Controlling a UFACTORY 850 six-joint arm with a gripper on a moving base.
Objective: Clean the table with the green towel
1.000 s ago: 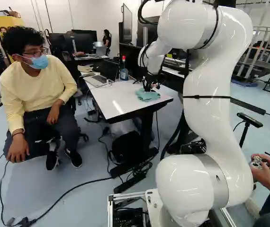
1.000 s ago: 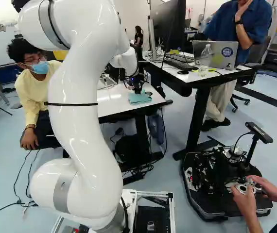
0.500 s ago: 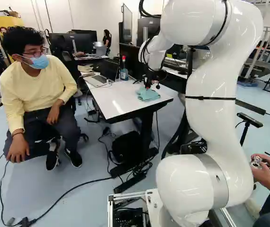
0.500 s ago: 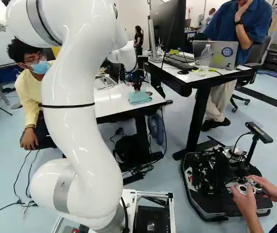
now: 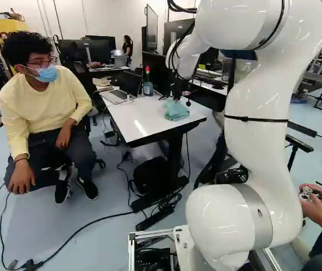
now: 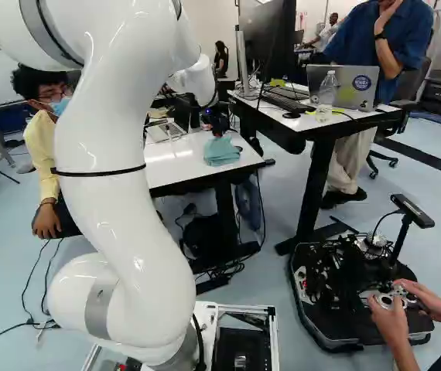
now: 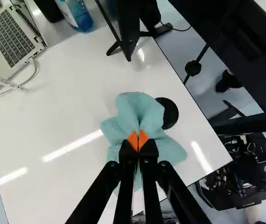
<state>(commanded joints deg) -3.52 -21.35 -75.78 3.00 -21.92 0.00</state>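
Over the far table, my gripper [image 5: 177, 97] points down in the left base view, with the green towel [image 5: 177, 111] hanging in folds beneath it. In the right base view the towel [image 6: 221, 151] rises to a peak under the fingers. Seen from the wrist, the gripper [image 7: 138, 141] has its orange tips together, pinching the towel [image 7: 144, 116] near its middle. Cloth spreads around and ahead of the tips, over the white table [image 7: 67, 112]. Whether its lower edge touches the tabletop I cannot tell.
A black disc [image 7: 168, 113] lies beside the towel. Farther along the table are a laptop [image 5: 116, 96], a blue bottle [image 5: 147, 87] and a marker [image 7: 7, 84]. A black stand [image 7: 127, 28] is ahead. Another desk [image 6: 321, 124] with a monitor stands to the right.
The arm's upper links have swung right in the left base view and left in the right base view. The towel, lower and flatter before, is now drawn up into a peak at the gripper.
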